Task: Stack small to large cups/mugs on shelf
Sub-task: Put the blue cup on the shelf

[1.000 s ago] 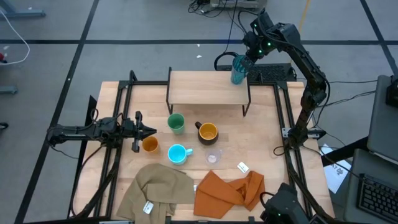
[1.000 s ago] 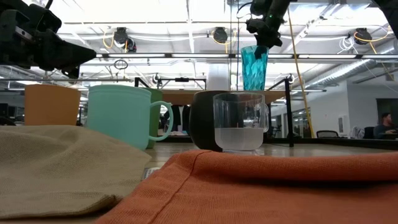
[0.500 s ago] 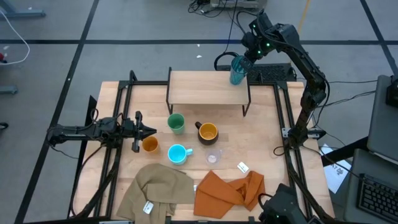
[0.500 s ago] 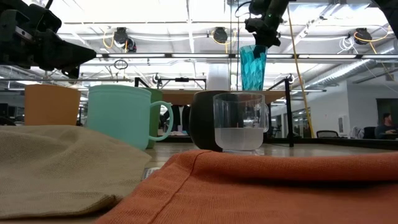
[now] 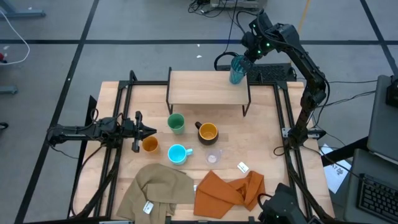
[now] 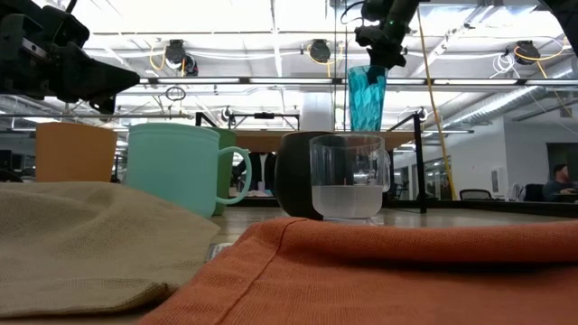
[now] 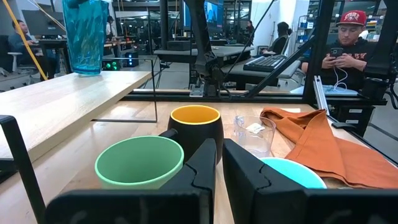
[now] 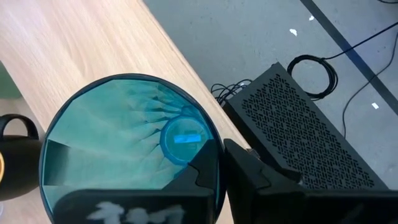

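The right hand (image 5: 244, 58) grips the rim of the teal tumbler (image 5: 237, 70), which stands on the shelf (image 5: 205, 87) at its 2 o'clock corner. The left hand (image 5: 149, 130), closed and empty, hovers at the counter's (image 5: 261, 134) 9 o'clock side, beside the small orange cup (image 5: 149, 145).

Right arm extended far forward, end effector (image 5: 244, 57) pointing down, fingers closed. Left arm low and horizontal at left side, end effector (image 5: 151, 130) closed, pointing inward.

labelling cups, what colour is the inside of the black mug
Yellow-orange inside the black mug; the left wrist view shows it best, and the high view confirms it.
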`<state>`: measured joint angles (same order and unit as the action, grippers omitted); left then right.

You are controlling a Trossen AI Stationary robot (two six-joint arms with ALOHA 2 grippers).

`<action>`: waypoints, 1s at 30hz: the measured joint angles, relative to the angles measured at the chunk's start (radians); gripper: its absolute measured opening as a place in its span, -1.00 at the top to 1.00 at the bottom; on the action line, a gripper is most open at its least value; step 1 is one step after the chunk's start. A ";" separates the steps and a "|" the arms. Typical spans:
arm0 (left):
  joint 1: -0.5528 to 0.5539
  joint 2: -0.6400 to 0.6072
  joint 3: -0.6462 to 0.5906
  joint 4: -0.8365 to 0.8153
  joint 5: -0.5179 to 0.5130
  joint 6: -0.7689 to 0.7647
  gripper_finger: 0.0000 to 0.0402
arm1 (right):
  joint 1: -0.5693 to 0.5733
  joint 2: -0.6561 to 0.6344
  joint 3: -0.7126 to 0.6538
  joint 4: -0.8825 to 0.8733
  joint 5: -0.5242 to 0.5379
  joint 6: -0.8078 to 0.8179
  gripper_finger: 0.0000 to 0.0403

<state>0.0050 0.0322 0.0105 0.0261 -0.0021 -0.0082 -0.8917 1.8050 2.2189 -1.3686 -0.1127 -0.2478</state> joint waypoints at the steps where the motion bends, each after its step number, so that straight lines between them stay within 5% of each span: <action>1: 0.000 0.000 0.000 0.000 0.000 0.000 0.85 | 0.000 0.000 0.000 0.003 0.000 0.000 0.96; 17: 0.000 0.000 0.000 0.000 0.000 0.000 0.85 | 0.000 0.000 0.000 0.004 -0.023 -0.008 0.94; 30: 0.000 0.000 0.000 0.000 0.000 0.000 0.85 | 0.000 0.000 0.000 0.017 -0.022 0.008 0.63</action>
<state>0.0051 0.0326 0.0105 0.0261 -0.0021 -0.0078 -0.8921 1.8053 2.2189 -1.3518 -0.1349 -0.2398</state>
